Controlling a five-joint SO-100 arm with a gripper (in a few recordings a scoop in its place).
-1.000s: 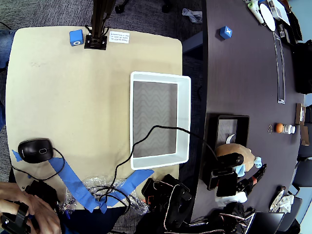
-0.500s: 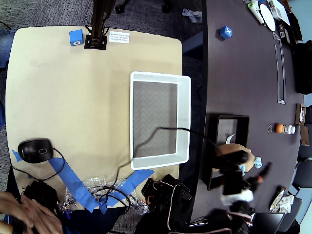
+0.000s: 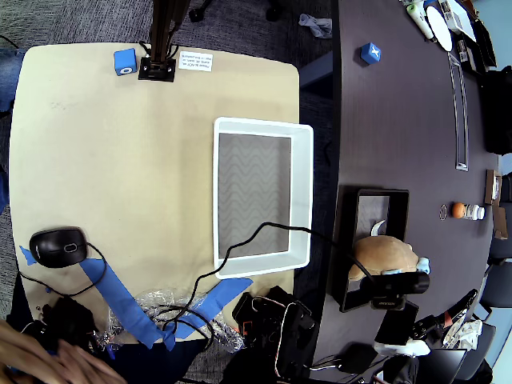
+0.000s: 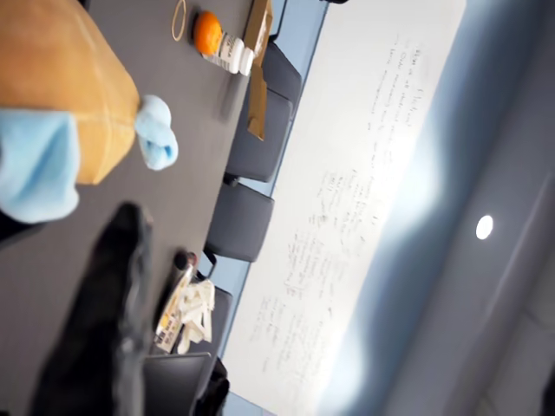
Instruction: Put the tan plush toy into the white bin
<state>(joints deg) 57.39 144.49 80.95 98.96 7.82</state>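
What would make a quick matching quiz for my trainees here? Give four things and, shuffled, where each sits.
Things:
1. tan plush toy
2. white bin
3. computer mouse
4. blue cube

Places:
A. near the beige table's top edge, beside the black stand
B. right part of the beige table
C. lower left of the beige table
D. on the dark table, at the black tray's lower end

Pairs: 1-D, 2-B, 3-C, 4-A

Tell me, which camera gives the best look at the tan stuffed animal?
The overhead view: the tan plush toy shows almost whole there, lying at the black tray on the dark table. The wrist view catches just a close-up corner of it with blue paws.
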